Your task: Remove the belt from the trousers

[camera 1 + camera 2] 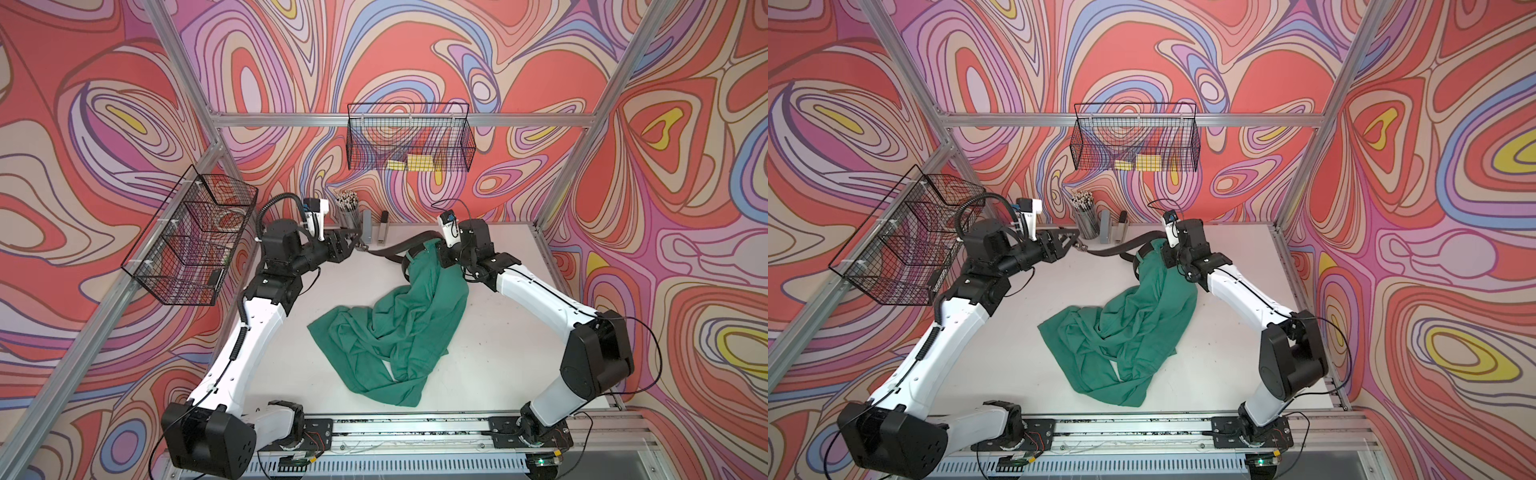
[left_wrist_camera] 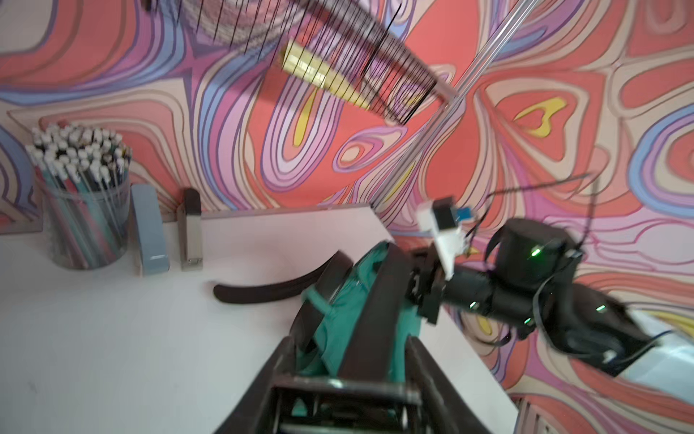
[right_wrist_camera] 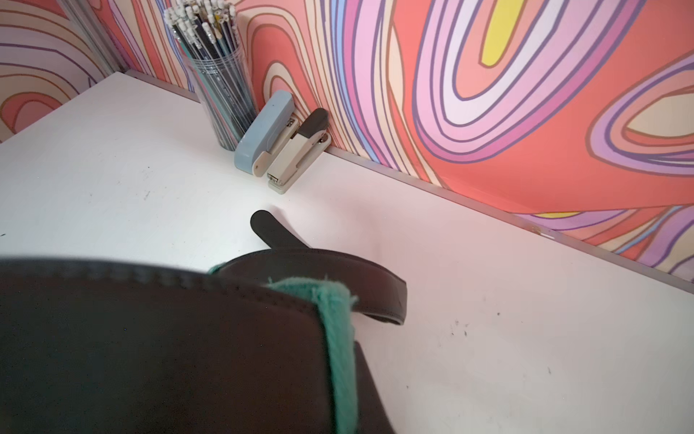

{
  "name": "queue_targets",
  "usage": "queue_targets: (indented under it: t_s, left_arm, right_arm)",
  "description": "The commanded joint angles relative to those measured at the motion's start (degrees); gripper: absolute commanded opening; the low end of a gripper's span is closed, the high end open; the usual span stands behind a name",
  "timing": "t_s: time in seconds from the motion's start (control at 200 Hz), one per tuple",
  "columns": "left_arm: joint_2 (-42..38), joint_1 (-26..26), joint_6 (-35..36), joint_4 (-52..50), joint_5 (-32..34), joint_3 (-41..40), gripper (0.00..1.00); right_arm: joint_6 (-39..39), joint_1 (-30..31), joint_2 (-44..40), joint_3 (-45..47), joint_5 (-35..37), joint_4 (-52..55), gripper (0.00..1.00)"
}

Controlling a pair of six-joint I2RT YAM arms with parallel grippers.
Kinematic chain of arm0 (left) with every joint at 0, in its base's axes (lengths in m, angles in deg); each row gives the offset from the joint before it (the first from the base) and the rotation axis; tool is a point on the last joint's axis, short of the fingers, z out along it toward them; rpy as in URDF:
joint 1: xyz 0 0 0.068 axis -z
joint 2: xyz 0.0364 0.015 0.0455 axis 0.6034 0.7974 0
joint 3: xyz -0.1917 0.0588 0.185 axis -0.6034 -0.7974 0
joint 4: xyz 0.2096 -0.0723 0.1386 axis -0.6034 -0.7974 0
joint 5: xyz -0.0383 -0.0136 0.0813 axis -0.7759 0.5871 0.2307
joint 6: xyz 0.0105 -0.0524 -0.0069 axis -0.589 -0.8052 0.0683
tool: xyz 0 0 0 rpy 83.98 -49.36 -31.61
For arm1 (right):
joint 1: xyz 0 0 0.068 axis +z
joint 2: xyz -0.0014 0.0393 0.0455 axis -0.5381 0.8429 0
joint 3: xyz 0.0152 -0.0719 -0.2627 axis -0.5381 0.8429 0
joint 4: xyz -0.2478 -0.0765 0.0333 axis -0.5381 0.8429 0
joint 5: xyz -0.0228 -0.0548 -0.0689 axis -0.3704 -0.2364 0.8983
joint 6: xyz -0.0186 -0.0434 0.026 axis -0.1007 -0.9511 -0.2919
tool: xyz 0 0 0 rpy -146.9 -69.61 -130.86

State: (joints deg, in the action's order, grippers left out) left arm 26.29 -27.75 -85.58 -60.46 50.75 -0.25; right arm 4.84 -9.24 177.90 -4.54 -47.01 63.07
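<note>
Left arm (image 1: 259,328), right arm (image 1: 536,291): white shell links, black joint housings, both mounted on black plates on the base rail (image 1: 415,428). Ribbed black cable (image 1: 239,343) along left arm's white link; thin black wire (image 1: 660,353) loops off right elbow. Wrist cameras (image 1: 316,214) white, blue-tagged. Left gripper (image 1: 353,246) black. Green lights (image 2: 537,250) on right wrist.

The belt (image 3: 150,338) is showing smooth, faintly glossy leather with stitched edges. The trousers (image 1: 399,324) are lying as soft matt cloth, fraying at one loop. At twelve o'clock a clear plastic pen cup (image 3: 221,105) is standing on the smooth matt worktop (image 3: 112,169).
</note>
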Motion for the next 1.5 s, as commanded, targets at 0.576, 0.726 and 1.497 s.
queue_targets:
  t_s: [0.576, 0.726, 1.497]
  left_arm:
    - [13.8, 15.3, 27.1, -10.1, 4.6, 17.0, 0.77]
    - [22.4, 21.3, 26.0, -8.9, 3.3, 23.8, 0.77]
    - [33.3, 23.6, 26.7, -18.9, 9.9, 39.1, 0.0]
  right_arm:
    - [-0.6, 0.1, -1.0, -11.7, 0.3, 12.9, 0.0]
    - [1.3, 0.1, -1.7, -10.2, -1.4, 10.9, 0.0]
    - [4.3, 0.1, -6.2, -0.7, -3.9, 1.7, 0.18]
